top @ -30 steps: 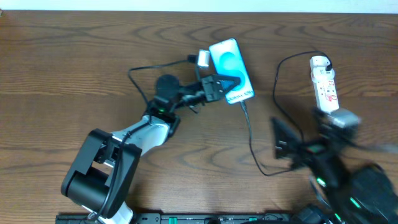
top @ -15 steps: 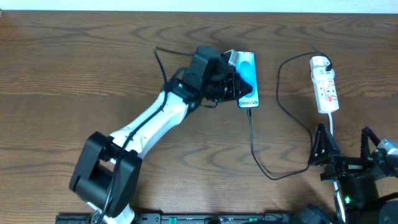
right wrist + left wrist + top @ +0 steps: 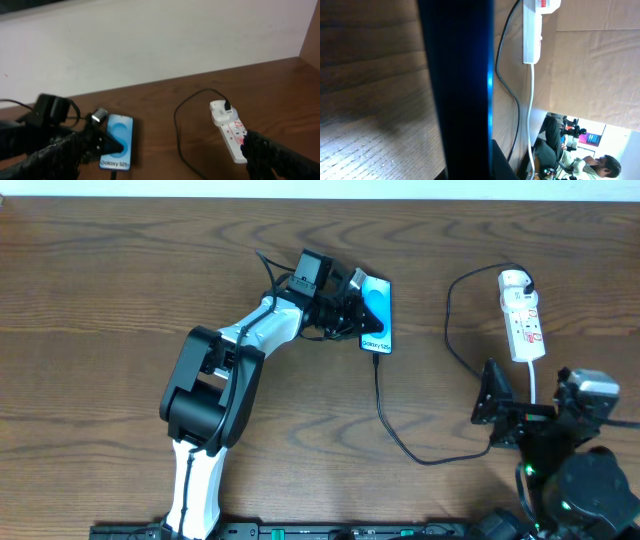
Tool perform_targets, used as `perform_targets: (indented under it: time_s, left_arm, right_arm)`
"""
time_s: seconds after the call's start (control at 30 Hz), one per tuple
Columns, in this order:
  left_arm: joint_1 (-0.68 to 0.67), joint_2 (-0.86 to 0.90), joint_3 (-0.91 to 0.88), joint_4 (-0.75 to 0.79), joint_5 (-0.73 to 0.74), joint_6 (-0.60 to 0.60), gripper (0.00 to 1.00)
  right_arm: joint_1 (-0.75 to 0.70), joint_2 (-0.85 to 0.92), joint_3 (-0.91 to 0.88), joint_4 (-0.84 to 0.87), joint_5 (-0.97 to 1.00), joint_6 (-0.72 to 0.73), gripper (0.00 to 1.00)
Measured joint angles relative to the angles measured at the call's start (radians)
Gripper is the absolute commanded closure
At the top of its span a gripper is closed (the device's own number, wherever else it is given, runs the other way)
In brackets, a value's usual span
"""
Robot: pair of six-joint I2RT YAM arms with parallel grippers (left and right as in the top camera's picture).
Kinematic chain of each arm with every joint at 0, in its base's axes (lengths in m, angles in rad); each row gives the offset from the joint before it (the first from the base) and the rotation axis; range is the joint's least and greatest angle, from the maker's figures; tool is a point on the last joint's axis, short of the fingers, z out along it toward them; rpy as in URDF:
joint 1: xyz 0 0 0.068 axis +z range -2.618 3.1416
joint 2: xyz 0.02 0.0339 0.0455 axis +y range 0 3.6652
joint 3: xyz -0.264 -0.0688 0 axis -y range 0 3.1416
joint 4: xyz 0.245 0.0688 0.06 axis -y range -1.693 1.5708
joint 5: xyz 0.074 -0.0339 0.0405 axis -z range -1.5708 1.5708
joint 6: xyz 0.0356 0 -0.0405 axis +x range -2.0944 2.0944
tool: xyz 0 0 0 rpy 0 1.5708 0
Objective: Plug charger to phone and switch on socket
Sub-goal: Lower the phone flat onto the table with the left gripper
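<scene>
Overhead, the left gripper (image 3: 345,308) covers the left side of the phone (image 3: 378,320), and the socket (image 3: 524,320) is way too small to tell on from off. The left wrist cam is mostly a dark edge-on band blocking the middle, and the socket runs off the top edge there.

We have the phone (image 3: 376,318) held above the table (image 3: 100,300), far centre, with the left gripper (image 3: 350,310) at its left edge. The charger (image 3: 378,395) runs from its near end toward us, loops right and back to the socket (image 3: 524,320), well to the right. The right gripper (image 3: 176,142) sits just in front of the socket's near end.
</scene>
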Motion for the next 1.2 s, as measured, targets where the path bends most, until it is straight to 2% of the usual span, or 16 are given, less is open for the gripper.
perform_targets:
  time_s: [0.3, 0.67, 0.9, 1.2]
  left_arm:
    - [-0.011, 0.0, -0.001, -0.069, -0.023, 0.0, 0.92]
    - [-0.016, 0.0, -0.014, -0.071, -0.109, -0.001, 0.93]
    - [-0.024, 0.0, -0.052, -0.074, -0.156, -0.005, 0.92]
    - [-0.032, 0.0, -0.052, -0.088, -0.22, -0.008, 0.91]
  right_arm:
    - [0.0, 0.077, 0.0, 0.04, 0.001, 0.007, 0.01]
    - [0.0, 0.129, 0.0, 0.15, 0.0, 0.023, 0.01]
    - [0.0, 0.156, 0.0, 0.276, 0.008, 0.024, 0.01]
    - [0.0, 0.161, 0.0, 0.251, 0.008, 0.017, 0.01]
